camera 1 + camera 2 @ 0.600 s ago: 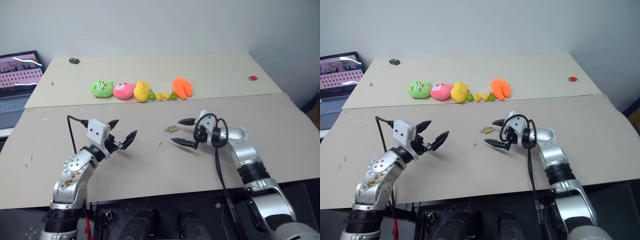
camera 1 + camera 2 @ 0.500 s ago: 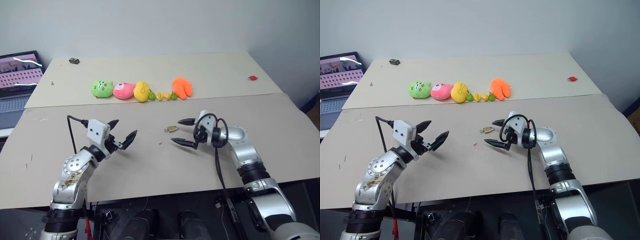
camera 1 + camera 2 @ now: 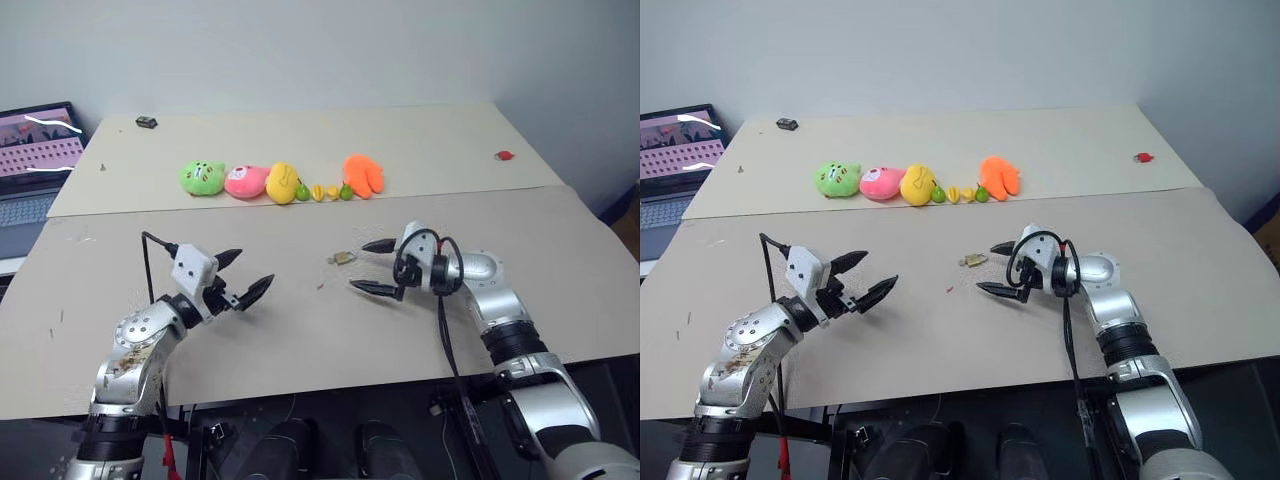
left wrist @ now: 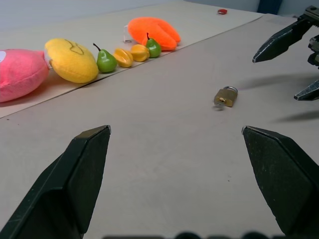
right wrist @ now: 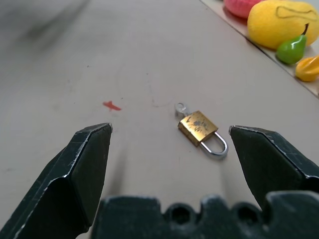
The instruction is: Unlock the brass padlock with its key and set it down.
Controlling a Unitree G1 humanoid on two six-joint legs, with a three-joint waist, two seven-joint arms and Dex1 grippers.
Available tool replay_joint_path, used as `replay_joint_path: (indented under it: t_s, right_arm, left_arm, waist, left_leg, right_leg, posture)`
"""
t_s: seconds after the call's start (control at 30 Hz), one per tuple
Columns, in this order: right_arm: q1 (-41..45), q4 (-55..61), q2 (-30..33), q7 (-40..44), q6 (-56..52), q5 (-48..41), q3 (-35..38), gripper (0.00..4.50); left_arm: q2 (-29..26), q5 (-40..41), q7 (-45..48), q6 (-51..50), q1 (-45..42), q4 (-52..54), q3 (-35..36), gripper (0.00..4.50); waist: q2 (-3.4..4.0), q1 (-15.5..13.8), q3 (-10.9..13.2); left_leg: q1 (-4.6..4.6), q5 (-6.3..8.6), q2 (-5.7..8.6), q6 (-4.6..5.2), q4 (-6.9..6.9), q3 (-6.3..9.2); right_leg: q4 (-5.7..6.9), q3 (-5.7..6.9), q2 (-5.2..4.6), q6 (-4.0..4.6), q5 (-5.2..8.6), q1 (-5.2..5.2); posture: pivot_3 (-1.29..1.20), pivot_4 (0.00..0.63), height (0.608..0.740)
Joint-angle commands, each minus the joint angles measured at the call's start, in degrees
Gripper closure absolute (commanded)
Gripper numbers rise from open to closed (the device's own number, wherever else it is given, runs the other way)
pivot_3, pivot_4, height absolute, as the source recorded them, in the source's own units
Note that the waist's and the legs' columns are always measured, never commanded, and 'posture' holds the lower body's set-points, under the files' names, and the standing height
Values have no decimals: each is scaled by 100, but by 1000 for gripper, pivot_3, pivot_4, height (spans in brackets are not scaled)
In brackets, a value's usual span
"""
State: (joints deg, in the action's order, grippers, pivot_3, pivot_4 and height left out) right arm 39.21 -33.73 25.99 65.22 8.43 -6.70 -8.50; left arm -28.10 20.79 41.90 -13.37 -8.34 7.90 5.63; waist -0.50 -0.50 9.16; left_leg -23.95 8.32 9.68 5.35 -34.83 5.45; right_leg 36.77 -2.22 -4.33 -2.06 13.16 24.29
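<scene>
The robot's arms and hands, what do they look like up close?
Both arms are silvery metal with dark ringed joints. The left hand has a white boxy block behind two black pointed fingers; the right hand has a black mount with the same black fingers. A black cable loops along each arm.

Bright, even light with soft shadows; the wrist views blur toward their far edges.

head: stereo, down over table (image 3: 560,215) | wrists: low, sharing brass padlock (image 5: 198,127)
</scene>
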Motion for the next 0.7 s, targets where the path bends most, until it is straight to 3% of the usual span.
replay_joint_path:
  t_s: [0.03, 0.2, 0.7]
  right_arm:
    - [450, -545, -42, 342, 346, 89, -68, 48]
    - [1029, -1567, -276, 387, 725, 346, -152, 48]
    - [1961, -3344, -638, 202, 1540, 1033, -210, 48]
  left_arm:
    - [-146, -267, 455, 482, -222, -19, -391, 0]
    - [-146, -459, 615, 692, -374, -46, -697, 0]
    - [-164, -324, 238, 499, 26, 373, -310, 0]
  waist:
    - [0, 2, 0]
    - [0, 31, 0]
    - [2, 135, 1]
  left_leg:
    - [0, 0, 0, 0, 0, 0]
    - [0, 0, 0, 0, 0, 0]
    - [3, -4, -2, -6, 5, 1]
  right_leg:
    - [1, 1, 0, 1, 0, 0]
    - [-1, 0, 0, 1, -1, -1]
    - [10, -1, 6, 2, -1, 6]
  posture:
    - [0, 150, 740]
    - [0, 150, 740]
    - [0, 150, 740]
